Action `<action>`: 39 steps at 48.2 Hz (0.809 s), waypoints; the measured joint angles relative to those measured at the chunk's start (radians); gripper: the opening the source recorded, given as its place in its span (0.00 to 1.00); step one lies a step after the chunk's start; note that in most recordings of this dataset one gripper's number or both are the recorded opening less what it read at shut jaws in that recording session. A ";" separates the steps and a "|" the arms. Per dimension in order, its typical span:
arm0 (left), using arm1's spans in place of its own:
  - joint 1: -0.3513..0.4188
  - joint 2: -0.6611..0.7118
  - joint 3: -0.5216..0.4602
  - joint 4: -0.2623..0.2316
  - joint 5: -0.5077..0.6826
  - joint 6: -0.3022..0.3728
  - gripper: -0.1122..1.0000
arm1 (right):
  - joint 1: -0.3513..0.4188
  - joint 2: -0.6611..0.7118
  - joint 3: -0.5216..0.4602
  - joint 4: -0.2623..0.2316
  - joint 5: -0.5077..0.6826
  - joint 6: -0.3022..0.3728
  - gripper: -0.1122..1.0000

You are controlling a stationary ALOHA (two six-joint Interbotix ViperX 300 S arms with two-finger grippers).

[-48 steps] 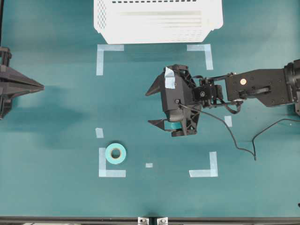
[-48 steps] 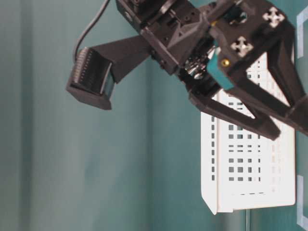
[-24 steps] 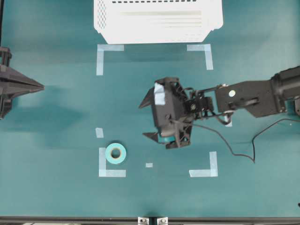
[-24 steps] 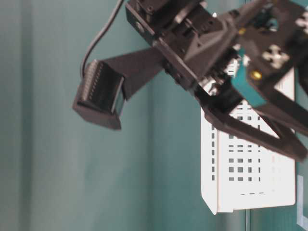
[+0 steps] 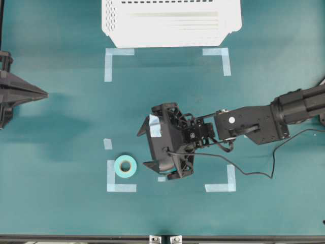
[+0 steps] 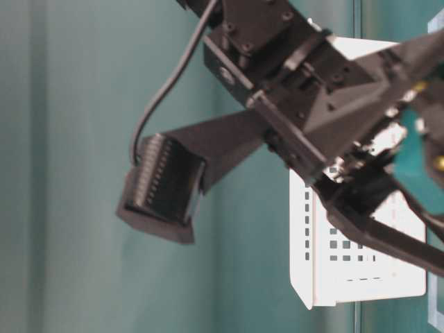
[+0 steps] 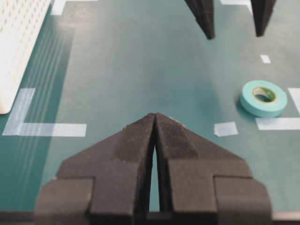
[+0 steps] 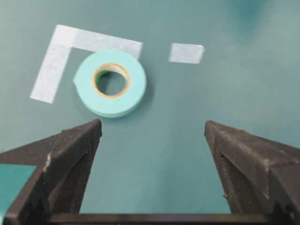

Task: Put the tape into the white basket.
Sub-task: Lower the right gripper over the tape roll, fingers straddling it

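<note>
Teal-green and ring-shaped, with a pale inner core, the small roll of tape (image 5: 125,166) is lying flat on the teal table (image 5: 61,112) in the lower left of the overhead view, inside a corner mark made of pale-blue flat tape strips (image 5: 118,184). It is not being touched by anything.

Compared with one second ago, the black right gripper (image 5: 144,149) is being carried from the middle of the overhead view down and to the left, and it is now being brought just beside the roll, on its right. The jaws are being kept wide apart, and nothing is being held between them. In the right wrist view the roll is seen a little ahead of the two dark fingertips (image 8: 79,140), nearer to the one in the lower left of that view, so the gap is not yet centred on it.

The black left gripper (image 5: 44,93) is resting at the left edge of the overhead view with its jaws pressed together, and it has not moved.

The large white rectangular plastic basket (image 5: 170,23) with perforated sides is standing at the top of the overhead view, well apart from the roll.

By this change the approach is judged as nearly completed; the grasp, the carrying and the release into the basket are all still to be done.
</note>
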 measured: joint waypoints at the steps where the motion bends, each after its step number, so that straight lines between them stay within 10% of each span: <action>1: 0.002 0.000 0.002 0.000 0.000 0.000 0.00 | 0.002 0.005 -0.003 0.000 -0.002 0.000 0.96; 39: 0.000 0.000 0.002 0.000 0.000 0.000 0.00 | 0.031 0.097 -0.091 0.000 0.005 0.048 0.96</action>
